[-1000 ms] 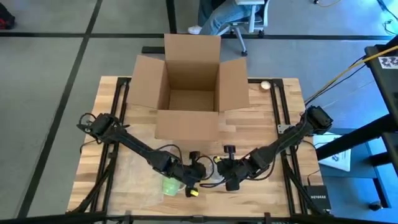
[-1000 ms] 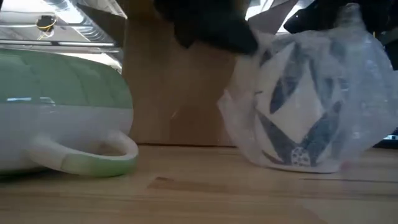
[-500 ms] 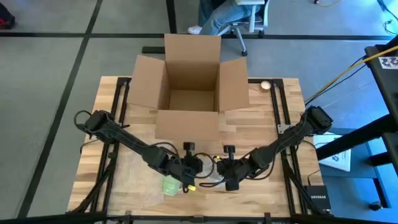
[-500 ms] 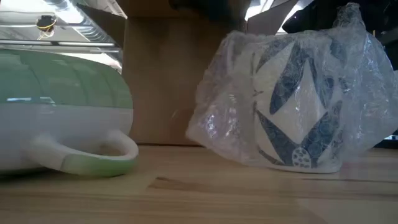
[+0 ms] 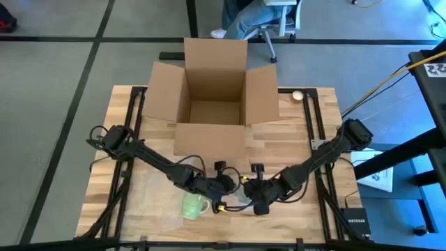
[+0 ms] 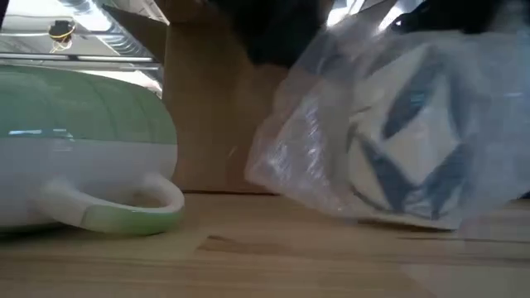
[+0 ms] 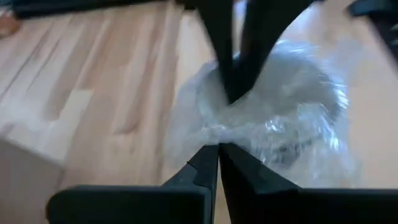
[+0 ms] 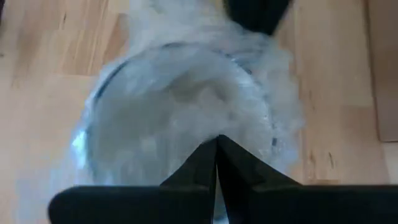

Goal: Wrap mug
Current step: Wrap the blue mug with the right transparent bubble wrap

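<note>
**Green mug bare on its side; both sets of fingers pinch the other mug's wrap**

Nearest the counter's [image 5: 293, 146] front edge lies the green mug [image 6: 83, 124], tipped over, handle down, unwrapped and untouched by me. I judge it hard, glazed, slippery and breakable: best taken across the rim or by the handle, gently. Just beside it, my left fingers [image 7: 205, 165] and right fingers [image 8: 202, 165] are each clenched on the bubble wrap [image 6: 290, 157] around a patterned mug [image 6: 406, 157]. That wrap is light, soft and crinkly. Farthest stands the open box [image 5: 212, 104]. Count: two mugs, one box.
</note>
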Robot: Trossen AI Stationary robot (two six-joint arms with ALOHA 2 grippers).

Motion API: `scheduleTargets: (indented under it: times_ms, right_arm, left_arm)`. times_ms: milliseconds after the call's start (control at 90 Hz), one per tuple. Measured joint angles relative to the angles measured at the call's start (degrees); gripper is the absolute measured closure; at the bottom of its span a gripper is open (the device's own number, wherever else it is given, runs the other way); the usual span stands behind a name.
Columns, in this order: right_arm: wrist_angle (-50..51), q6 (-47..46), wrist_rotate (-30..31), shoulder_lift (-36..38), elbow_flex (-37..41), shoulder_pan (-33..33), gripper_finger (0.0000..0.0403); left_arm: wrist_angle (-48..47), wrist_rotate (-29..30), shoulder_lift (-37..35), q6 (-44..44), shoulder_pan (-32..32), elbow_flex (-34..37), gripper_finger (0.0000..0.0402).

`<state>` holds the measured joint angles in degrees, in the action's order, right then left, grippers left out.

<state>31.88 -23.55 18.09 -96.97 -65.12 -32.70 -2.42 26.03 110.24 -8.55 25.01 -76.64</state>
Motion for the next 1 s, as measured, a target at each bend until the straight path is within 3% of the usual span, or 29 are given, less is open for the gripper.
scheduleTargets:
  times_ms: [111,644,1000]
  right_arm:
    - [-0.61,0.04,-0.07,-0.07,0.00,0.12,0.0402]
    - [-2.21,-0.17,-1.64,-0.07,0.00,0.12,0.0402]
    - [-4.51,0.02,-2.19,-1.07,-0.11,0.52,0.0402]
  left_arm:
    - [1.26,-3.03,0.43,-0.62,0.29,-0.02,0.0402]
    - [5.58,-4.62,0.87,1.05,2.87,-0.07,0.0402]
    - [9.75,-5.14,4.61,0.11,-0.97,-0.08,0.0402]
